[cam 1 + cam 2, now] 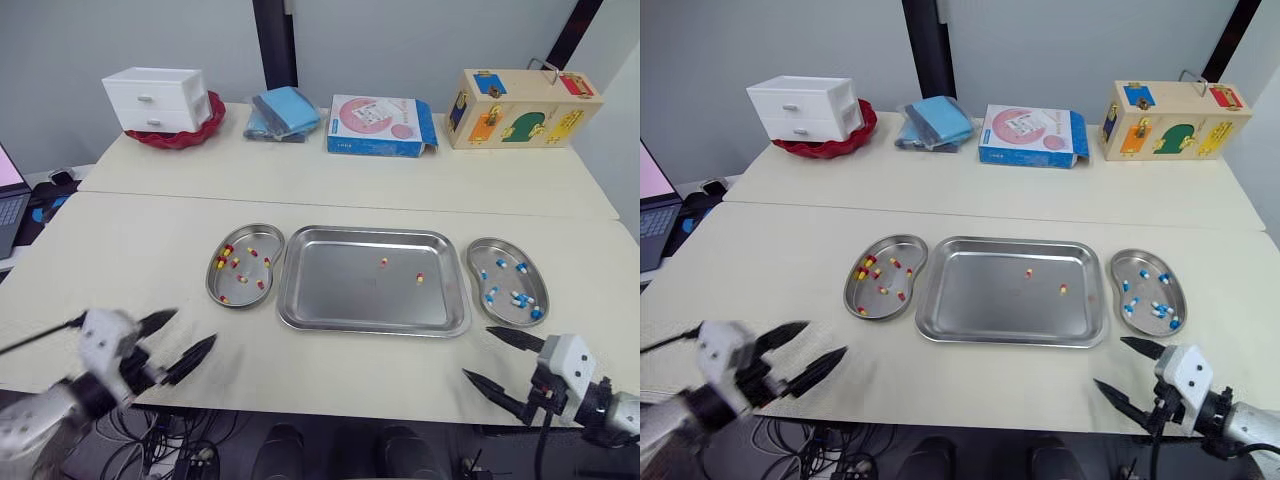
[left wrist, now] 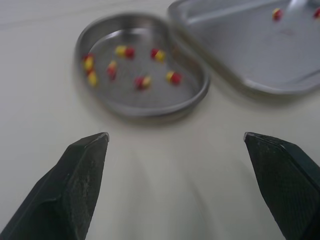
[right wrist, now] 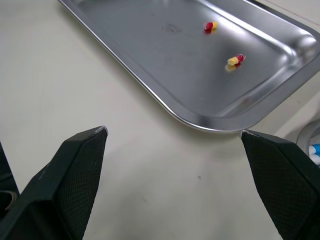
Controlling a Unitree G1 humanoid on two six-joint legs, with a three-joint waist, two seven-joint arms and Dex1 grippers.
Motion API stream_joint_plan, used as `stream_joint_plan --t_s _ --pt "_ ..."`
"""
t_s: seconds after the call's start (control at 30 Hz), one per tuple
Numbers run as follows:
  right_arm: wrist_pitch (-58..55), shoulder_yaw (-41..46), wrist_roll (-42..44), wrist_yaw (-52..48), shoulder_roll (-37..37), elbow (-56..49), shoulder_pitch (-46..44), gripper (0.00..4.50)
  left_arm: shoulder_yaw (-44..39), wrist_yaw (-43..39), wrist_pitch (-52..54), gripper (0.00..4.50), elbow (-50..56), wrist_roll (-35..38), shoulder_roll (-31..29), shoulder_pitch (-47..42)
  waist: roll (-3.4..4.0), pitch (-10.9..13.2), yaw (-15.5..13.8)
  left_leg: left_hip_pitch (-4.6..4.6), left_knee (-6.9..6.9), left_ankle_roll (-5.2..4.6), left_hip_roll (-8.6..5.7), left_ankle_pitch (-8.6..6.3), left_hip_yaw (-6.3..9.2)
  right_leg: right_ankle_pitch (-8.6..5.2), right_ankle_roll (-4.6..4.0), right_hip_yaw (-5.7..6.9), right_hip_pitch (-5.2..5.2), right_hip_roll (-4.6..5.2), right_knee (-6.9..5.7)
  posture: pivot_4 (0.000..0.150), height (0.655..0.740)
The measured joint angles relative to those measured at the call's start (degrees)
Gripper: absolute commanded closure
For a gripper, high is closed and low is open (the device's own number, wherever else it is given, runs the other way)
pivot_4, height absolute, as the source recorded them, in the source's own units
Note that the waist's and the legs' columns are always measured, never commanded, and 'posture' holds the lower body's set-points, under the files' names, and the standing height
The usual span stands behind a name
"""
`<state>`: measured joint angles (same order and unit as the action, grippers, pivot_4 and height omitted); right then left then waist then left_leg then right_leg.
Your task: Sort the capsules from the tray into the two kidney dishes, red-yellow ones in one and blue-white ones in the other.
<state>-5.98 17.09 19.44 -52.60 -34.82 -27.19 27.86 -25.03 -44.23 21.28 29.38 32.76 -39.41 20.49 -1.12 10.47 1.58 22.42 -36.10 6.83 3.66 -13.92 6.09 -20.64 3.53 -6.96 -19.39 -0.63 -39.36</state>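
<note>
My left fingers and right fingers are both spread wide and empty, so I judge the next move is reaching forward into the tray beyond the right fingertips and pinching one of the two red-yellow capsules there for the kidney dish ahead of the left.

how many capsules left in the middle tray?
2, both red-yellow, in the tray: one capsule near the middle, toward the far rim; another capsule right of it, nearer the robot. None appear hidden.

Left tool, right tool: black pointed fingers, white housings.
</note>
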Motion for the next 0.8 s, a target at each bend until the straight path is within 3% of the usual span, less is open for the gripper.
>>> stream_joint_plan --t_s 0.37,0.8 --pt "0.44 -4.41 -1.29 7.73 5.14 -3.25 0.23 0.01 16.19 10.00 16.68 0.00 5.05 2.90 -0.50 -25.27 0.09 0.02 0.21 -0.08 0.00 0.00 -0.02 0.00 0.03 0.00 -0.01 0.02 0.03 -0.02 -0.09 0.150 0.7400" --pt "-1.30 -7.69 -2.40 13.76 6.75 -6.61 -0.19 0.01 34.12 16.91 18.26 0.00 -16.81 -8.37 17.56 -46.32 0.07 0.03 -0.03 -0.04 -0.04 0.00 -0.08 0.01 0.11 0.01 0.01 0.08 0.07 -0.01 -0.08 0.150 0.7400"
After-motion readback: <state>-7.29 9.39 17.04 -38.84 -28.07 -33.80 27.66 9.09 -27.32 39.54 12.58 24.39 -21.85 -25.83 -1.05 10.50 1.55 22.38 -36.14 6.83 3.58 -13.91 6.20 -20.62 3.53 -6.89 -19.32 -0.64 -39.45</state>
